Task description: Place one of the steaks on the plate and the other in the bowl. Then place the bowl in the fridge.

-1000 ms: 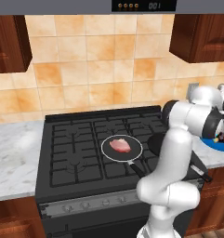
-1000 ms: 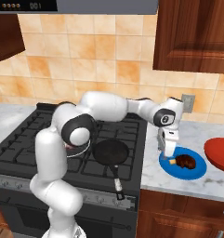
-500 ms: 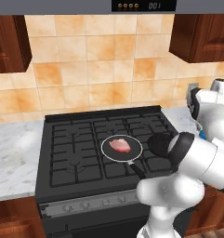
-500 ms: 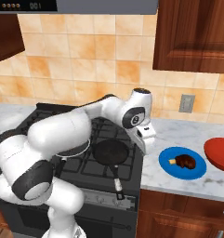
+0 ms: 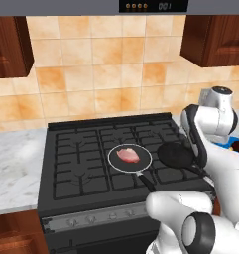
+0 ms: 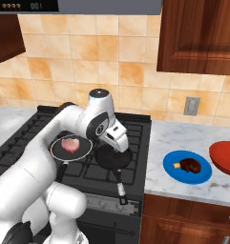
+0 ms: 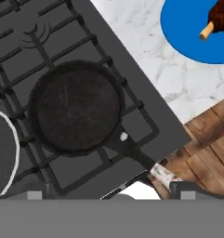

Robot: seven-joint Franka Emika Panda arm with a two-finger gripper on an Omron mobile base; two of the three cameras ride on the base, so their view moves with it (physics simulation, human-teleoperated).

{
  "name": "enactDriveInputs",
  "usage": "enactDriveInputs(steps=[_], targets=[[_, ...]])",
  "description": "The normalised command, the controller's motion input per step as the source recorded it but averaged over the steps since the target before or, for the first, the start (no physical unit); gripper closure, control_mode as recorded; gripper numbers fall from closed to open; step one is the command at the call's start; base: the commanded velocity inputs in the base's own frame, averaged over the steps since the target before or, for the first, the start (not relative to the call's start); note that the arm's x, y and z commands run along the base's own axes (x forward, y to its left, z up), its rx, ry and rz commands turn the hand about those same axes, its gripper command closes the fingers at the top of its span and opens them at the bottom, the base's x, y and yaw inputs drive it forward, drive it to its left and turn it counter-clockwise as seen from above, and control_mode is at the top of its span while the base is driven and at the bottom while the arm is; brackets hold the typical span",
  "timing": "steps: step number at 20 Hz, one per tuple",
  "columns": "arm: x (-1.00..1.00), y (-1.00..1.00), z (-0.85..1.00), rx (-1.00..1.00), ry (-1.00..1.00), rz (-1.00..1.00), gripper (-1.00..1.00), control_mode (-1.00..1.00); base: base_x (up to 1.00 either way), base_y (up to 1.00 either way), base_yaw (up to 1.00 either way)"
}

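Note:
The dark brown steak (image 6: 190,165) with its yellowish stub lies on the blue plate (image 6: 175,159) on the counter right of the stove; both also appear in the hand view as steak (image 7: 221,13) and plate (image 7: 187,32). The pale pink steak (image 6: 70,143) rests in a white-rimmed pan (image 6: 57,153) on the stove, also seen as steak (image 5: 128,155). The red bowl (image 6: 224,158) stands empty at the far right. My gripper (image 6: 120,144) hangs open and empty above the black frying pan (image 7: 76,107), left of the plate. The fridge is out of view.
The black frying pan (image 6: 114,157) sits on the stove's right burners with its handle toward the front edge. Bare marble counter (image 6: 169,138) lies between stove and plate. Wooden cabinets hang above, and more marble counter (image 5: 14,168) lies left of the stove.
My arm has swung left from above the blue plate to over the black frying pan. The gripper stayed open and the brown steak stayed on the plate.

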Motion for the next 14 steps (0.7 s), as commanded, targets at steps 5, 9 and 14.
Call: enactDriveInputs(steps=[5,9,14], targets=[[0.03,0.52,0.51,-0.01,0.24,0.43,-1.0,-1.0,0.0,0.0,0.0],[0.24,0.65,-0.05,0.0,0.18,0.54,-1.0,-1.0,0.0,0.0,0.0],[0.37,0.87,-0.12,-0.01,-0.04,0.1,-1.0,-1.0,0.0,0.0,0.0]])
